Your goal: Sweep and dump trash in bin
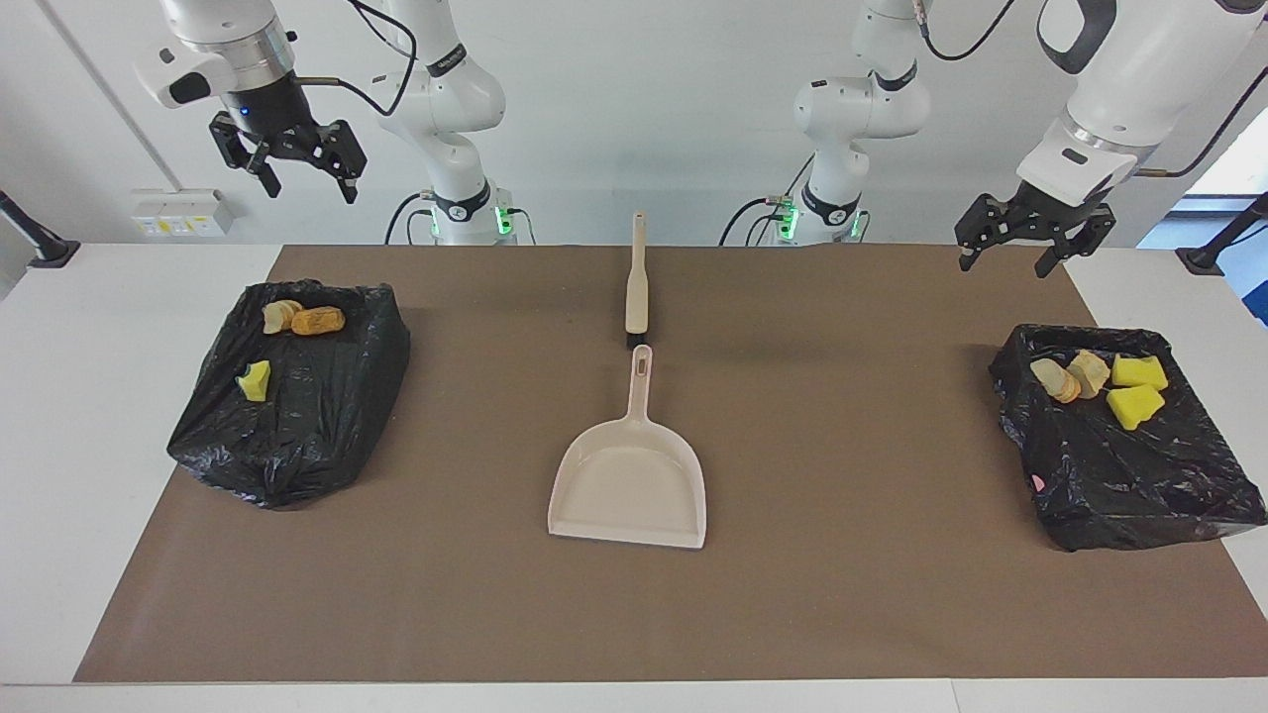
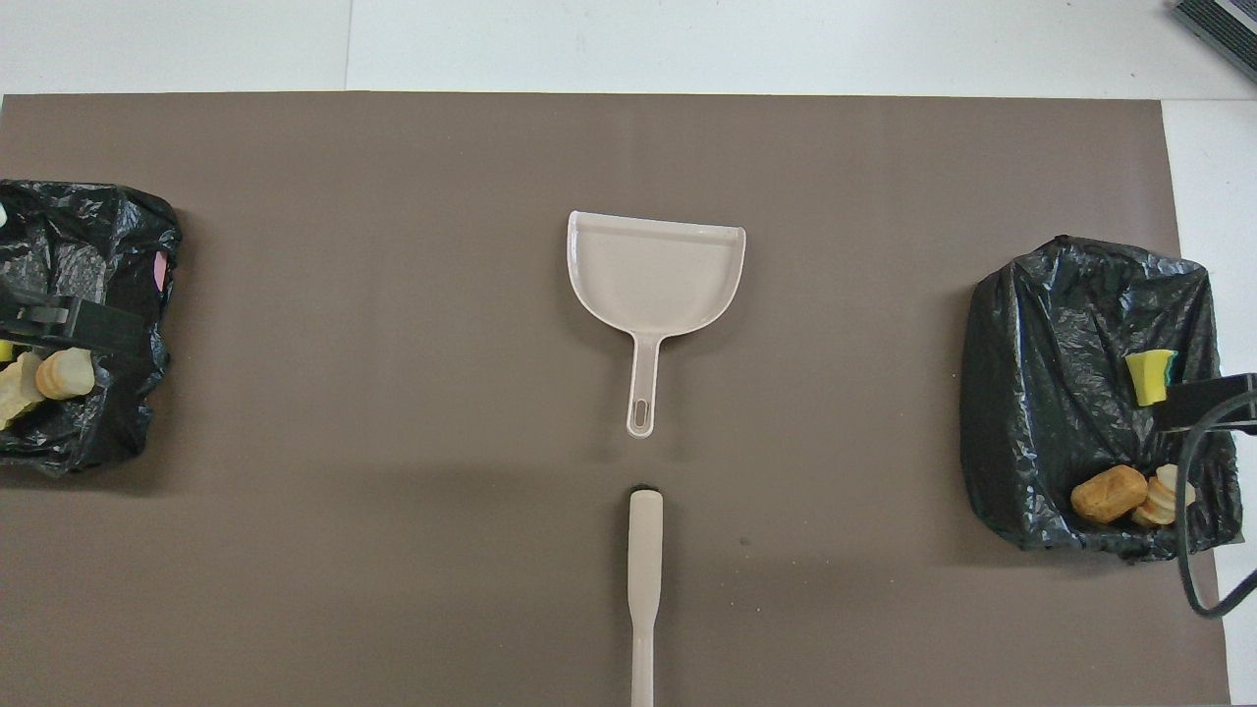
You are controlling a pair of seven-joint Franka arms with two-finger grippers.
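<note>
trash [image 1: 1124,386] in both black bins [image 1: 287,396]
</note>
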